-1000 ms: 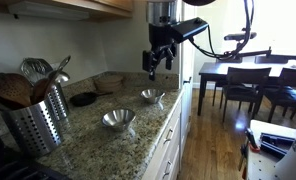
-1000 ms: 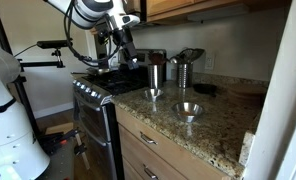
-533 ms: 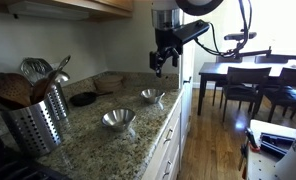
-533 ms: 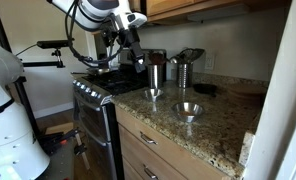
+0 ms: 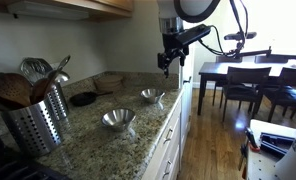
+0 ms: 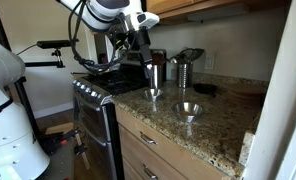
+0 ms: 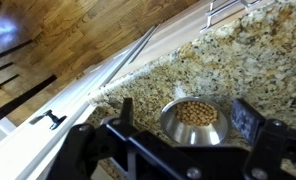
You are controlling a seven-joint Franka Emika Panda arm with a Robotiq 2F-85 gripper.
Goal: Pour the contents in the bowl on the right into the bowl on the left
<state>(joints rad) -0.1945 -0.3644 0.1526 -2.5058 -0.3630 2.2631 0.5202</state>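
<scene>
Our gripper [image 5: 166,60] hangs with its jaws spread wide and nothing held between them. In the wrist view the two fingers [image 7: 126,108] stand on either side of the filled bowl [image 7: 195,120], which lies well below them and untouched. We see that bowl heaped with small brown pieces; we cannot tell what they are. It sits upright on the granite counter [image 7: 268,50], near the counter's front edge. In both exterior views the gripper is up in the air off to the side of the filled bowl [image 5: 152,96] [image 6: 152,94]. The empty bowl [image 5: 117,119] stands near the filled bowl on the same counter, apart from it and also upright. Farther from the filled bowl, beyond the empty one in an exterior view, a perforated metal utensil holder [image 5: 38,115] carries wooden spoons. Beside the filled bowl, toward the wall, lies a small dark frying pan [image 5: 84,98].
</scene>
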